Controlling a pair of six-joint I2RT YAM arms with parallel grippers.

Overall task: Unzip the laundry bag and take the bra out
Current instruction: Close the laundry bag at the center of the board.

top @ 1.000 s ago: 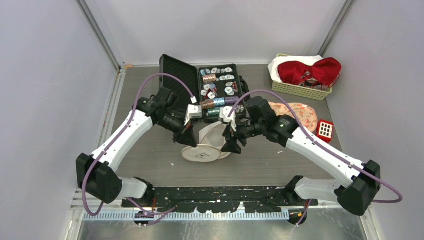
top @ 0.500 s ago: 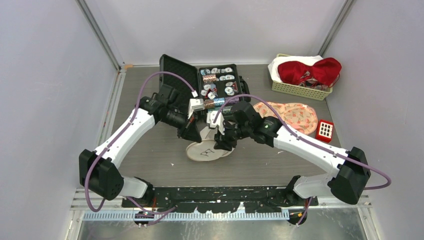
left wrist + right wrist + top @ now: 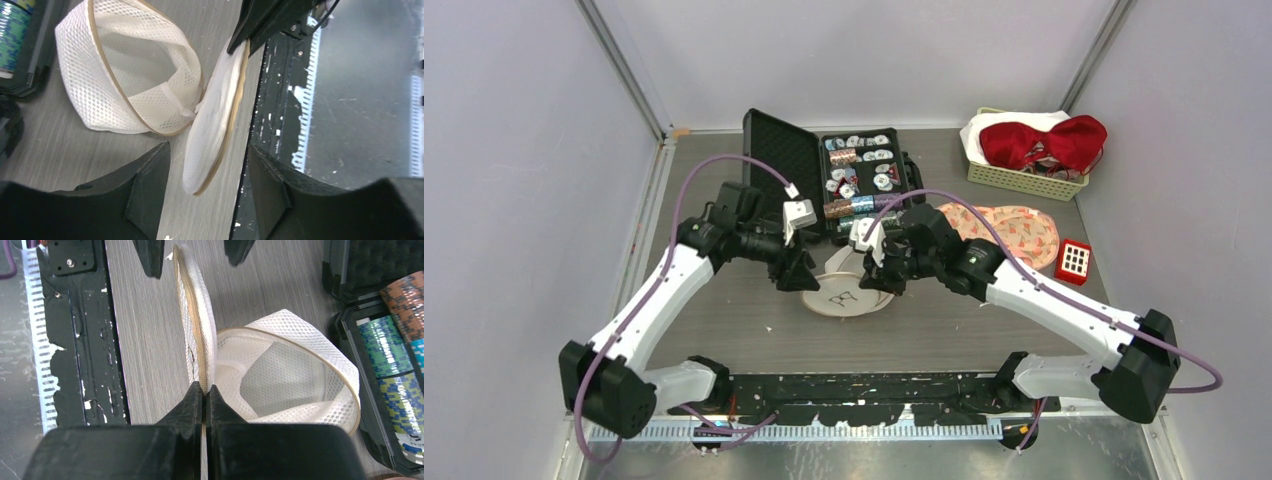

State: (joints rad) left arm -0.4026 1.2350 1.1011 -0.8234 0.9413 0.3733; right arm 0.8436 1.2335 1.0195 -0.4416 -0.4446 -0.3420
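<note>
right gripper (image 3: 205, 390) clamped on lid (image 3: 197, 325) of laundry bag (image 3: 300, 340); left gripper (image 3: 207, 156) spread around lid, not touching; interior partly hidden.

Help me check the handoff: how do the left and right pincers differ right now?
The left pincer stands open, its fingers either side of the laundry bag's flap without gripping; the right pincer is shut on the flap's rim. Left and right pincers sit at opposite ends of it. Both meet at that same upright flap.
</note>
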